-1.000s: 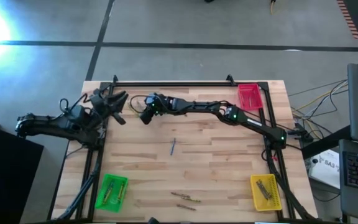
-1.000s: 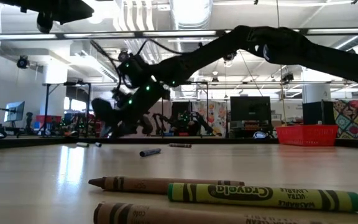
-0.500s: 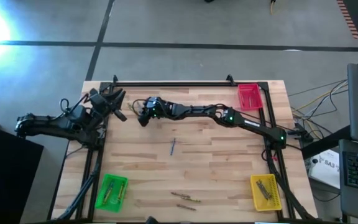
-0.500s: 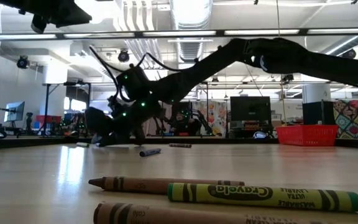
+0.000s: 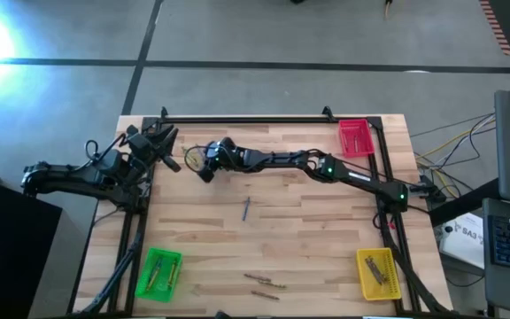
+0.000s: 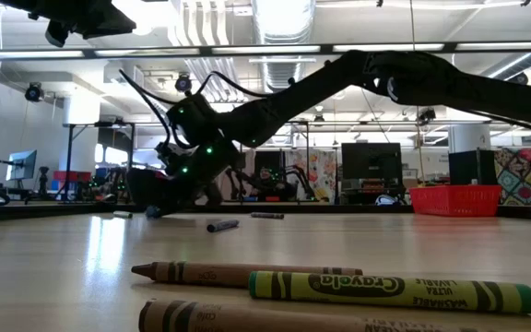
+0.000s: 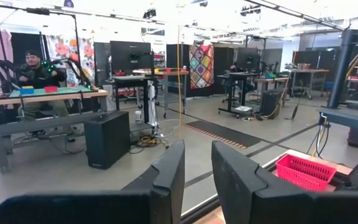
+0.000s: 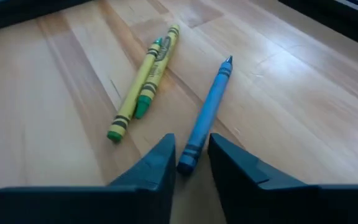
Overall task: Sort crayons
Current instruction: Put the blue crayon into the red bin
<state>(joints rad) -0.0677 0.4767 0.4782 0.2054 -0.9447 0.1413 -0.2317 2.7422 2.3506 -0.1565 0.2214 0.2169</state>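
Three crayons lie before our right end effector [image 8: 189,163] at the desk's [image 5: 326,239] far left: a blue crayon [image 8: 205,117] and, beside it, two green crayons [image 8: 143,83] touching each other. Its fingers stand slightly apart, straddling the blue one's end, not yet clamped. Light, stiff, prone to rolling: we'd pinch mid-length. Our left end effector [image 7: 196,171] waits raised off the desk's left edge, fingers narrowly apart, empty.

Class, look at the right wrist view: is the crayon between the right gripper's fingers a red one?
No. The crayon whose end lies between the right gripper's fingers is blue.
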